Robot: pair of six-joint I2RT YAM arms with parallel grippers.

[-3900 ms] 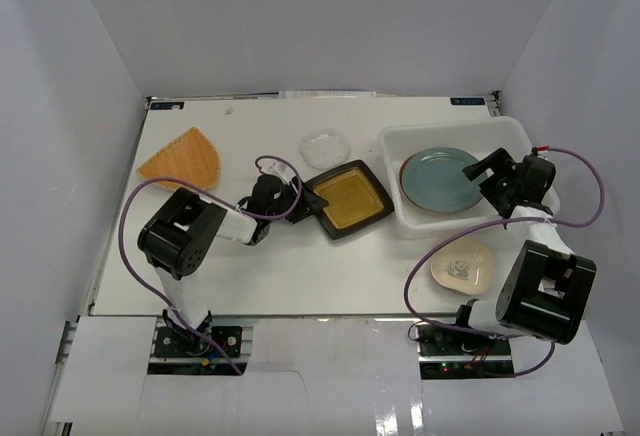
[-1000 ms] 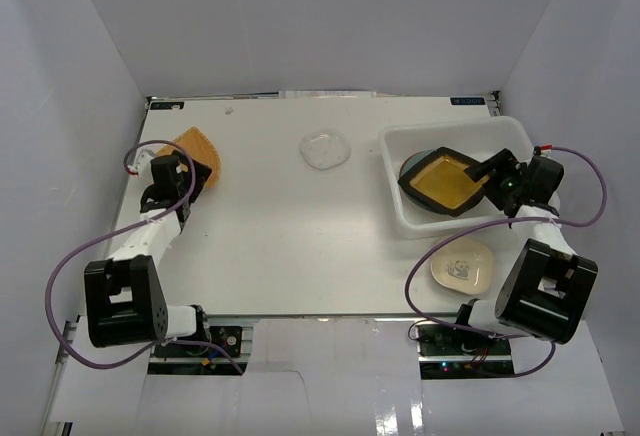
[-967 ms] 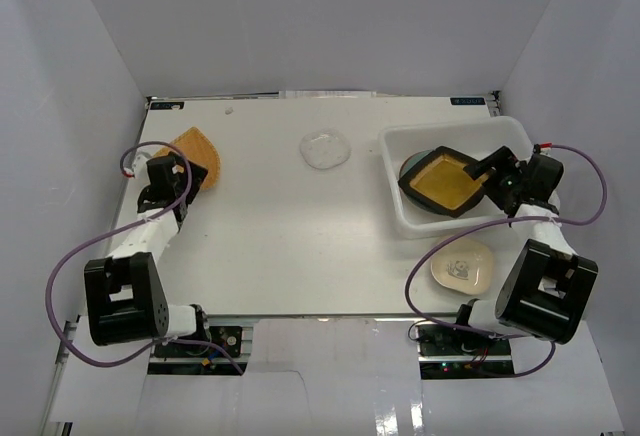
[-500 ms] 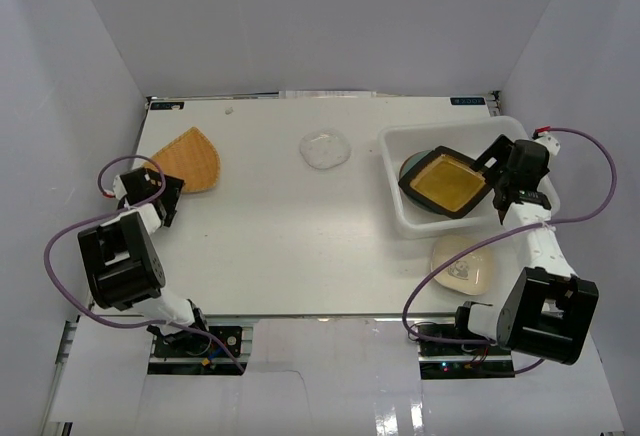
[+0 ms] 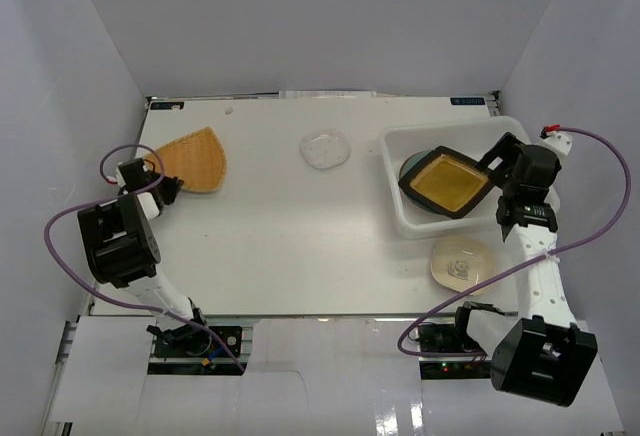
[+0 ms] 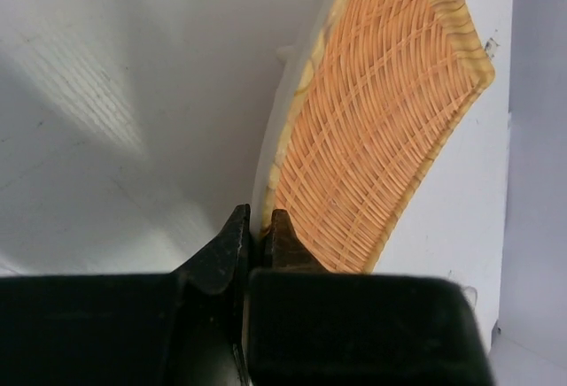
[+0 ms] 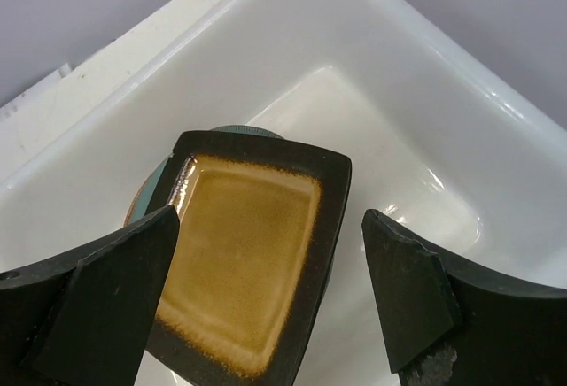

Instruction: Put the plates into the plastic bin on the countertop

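The orange woven fan-shaped plate (image 5: 192,159) lies at the far left of the countertop (image 5: 300,236). My left gripper (image 5: 160,183) is shut on its near rim. In the left wrist view the fingers (image 6: 260,220) pinch the pale edge of the woven plate (image 6: 381,120). The black square plate with a yellow centre (image 5: 446,181) rests on the round blue-grey plate (image 5: 409,168) inside the plastic bin (image 5: 400,138). My right gripper (image 5: 503,161) hangs open above the bin's right side. The right wrist view shows open fingers (image 7: 270,227) over the black plate (image 7: 244,275), with nothing held.
A small clear glass plate (image 5: 326,149) sits at the back middle of the countertop. A cream dish (image 5: 459,262) lies in front of the bin, beside the right arm. White walls close in the left, right and far sides.
My left gripper has closed on the woven plate's rim, having stood open beside it. The right arm has lifted and drawn back over the bin, still open.
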